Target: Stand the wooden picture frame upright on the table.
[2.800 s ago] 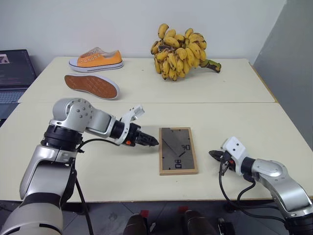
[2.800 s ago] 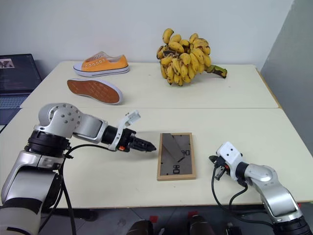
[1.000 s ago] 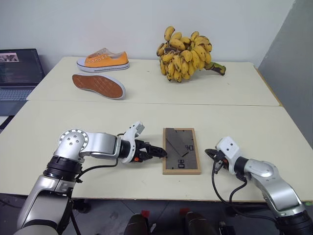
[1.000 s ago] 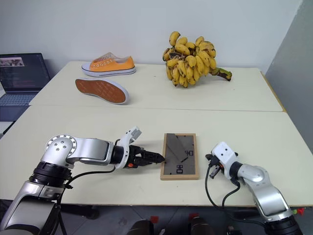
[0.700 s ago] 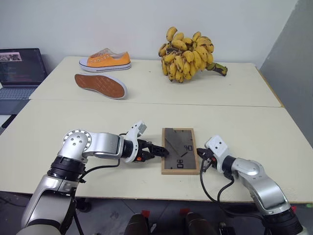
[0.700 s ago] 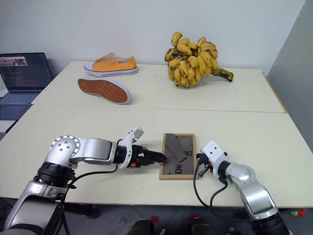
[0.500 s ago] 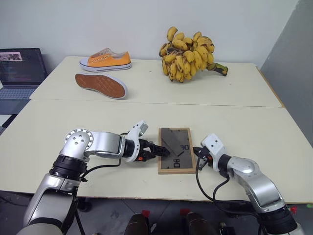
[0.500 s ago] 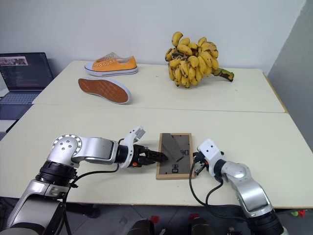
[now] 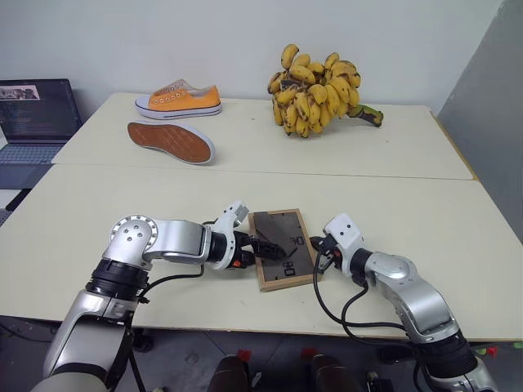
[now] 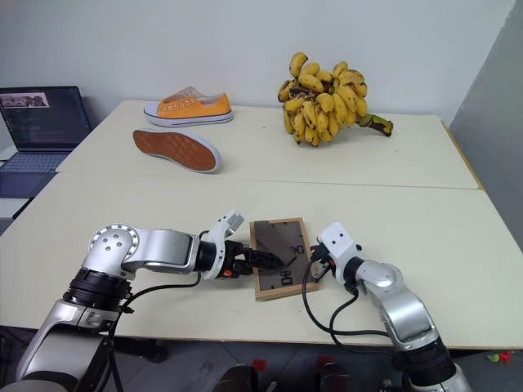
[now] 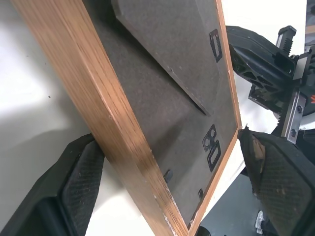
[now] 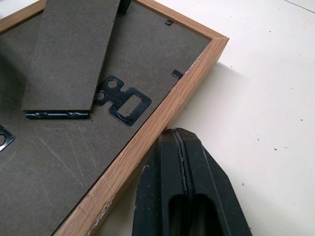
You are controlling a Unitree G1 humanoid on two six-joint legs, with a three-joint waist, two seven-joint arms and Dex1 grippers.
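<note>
Light wood rims the picture frame (image 9: pixel 282 248), which lies face-down on the near cream surface (image 9: pixel 458 245) with its dark grey back and folded stand upward. A second ago it sat square to the surface's front edge; now it is skewed, its far end swung toward the robot's left. The right claw (image 9: pixel 320 251) has come in from well off to the right and now sits against the frame's right-hand rim, its two black fingers (image 12: pixel 182 196) pressed together with nothing between them. In the right wrist view the fingertips meet the wooden edge near a small sawtooth hanger (image 12: pixel 123 101).

The left claw (image 9: pixel 265 248) has come lower and opened wide at the frame's left side; its wrist view shows one finger pad (image 11: pixel 81 179) under the near wooden rim and the other (image 11: pixel 275 177) past the opposite rim, so the frame lies between the spread fingers. Whether the pads actually press the wood I cannot tell.

The portrait side is hidden against the surface. On the farther surface sit an orange sneaker (image 9: pixel 178 98), a second sneaker (image 9: pixel 170 140) turned sole-up, and a bunch of bananas (image 9: pixel 317 79); a laptop (image 9: pixel 37 110) is cut off at the left.
</note>
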